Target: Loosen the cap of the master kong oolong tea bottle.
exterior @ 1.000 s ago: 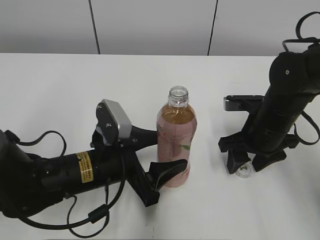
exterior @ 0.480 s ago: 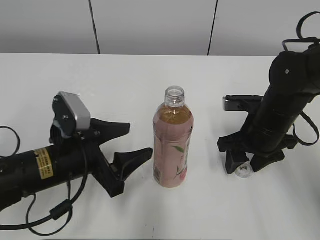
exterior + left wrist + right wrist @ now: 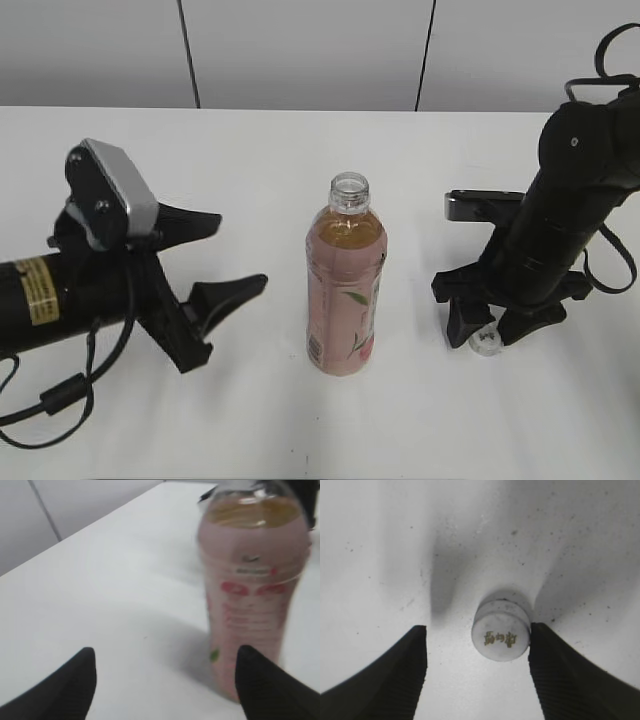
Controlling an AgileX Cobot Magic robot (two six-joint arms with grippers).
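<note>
Small gold print on top of the white cap (image 3: 500,636), characters too blurred to read; pink label of the master kong oolong tea bottle (image 3: 346,290) with red and dark marks, likewise illegible; yellow sticker (image 3: 34,291) on the left arm, text unreadable.

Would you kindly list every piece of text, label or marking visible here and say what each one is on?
Cap: a short gold mark on top, too blurred to read.
Bottle pink label: red print, barcode and leaf art, all too blurred to read.
Left arm's yellow sticker: dark print, too small to read.
No text can actually be quoted.
</note>
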